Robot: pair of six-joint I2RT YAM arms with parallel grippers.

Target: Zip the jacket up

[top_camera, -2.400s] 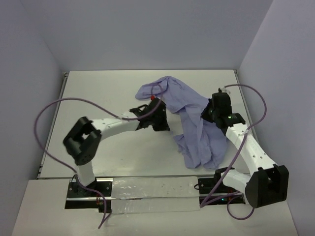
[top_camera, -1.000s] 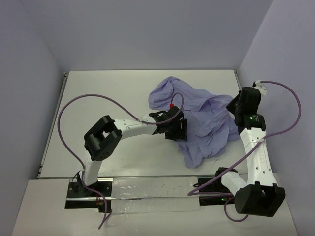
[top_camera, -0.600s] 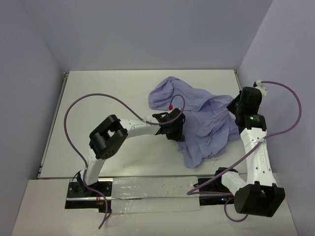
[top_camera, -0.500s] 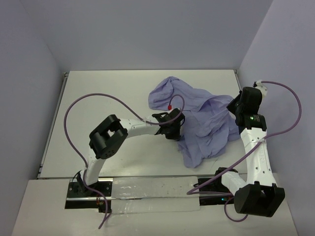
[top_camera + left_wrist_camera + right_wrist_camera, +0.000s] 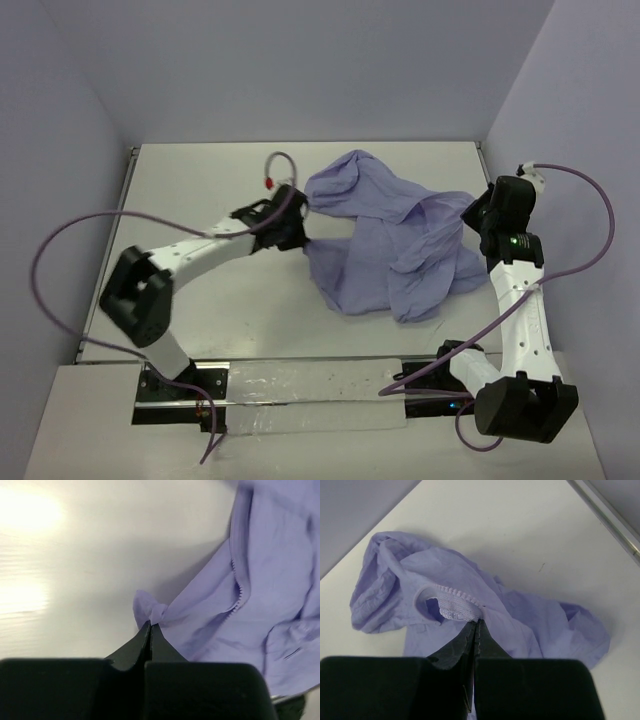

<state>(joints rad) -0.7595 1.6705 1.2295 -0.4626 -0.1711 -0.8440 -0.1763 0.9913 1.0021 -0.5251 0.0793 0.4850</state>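
Jacket (image 5: 390,245) is bunched on the table's (image 5: 190,190) right half. Its left edge is clamped in left gripper (image 5: 150,626); fold by zipper teeth (image 5: 459,596) is clamped in right gripper (image 5: 476,624).

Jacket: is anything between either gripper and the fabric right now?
Nothing visible. The left gripper is shut on a fold at the left edge of the jacket, and the right gripper is shut on fabric beside the zipper teeth.
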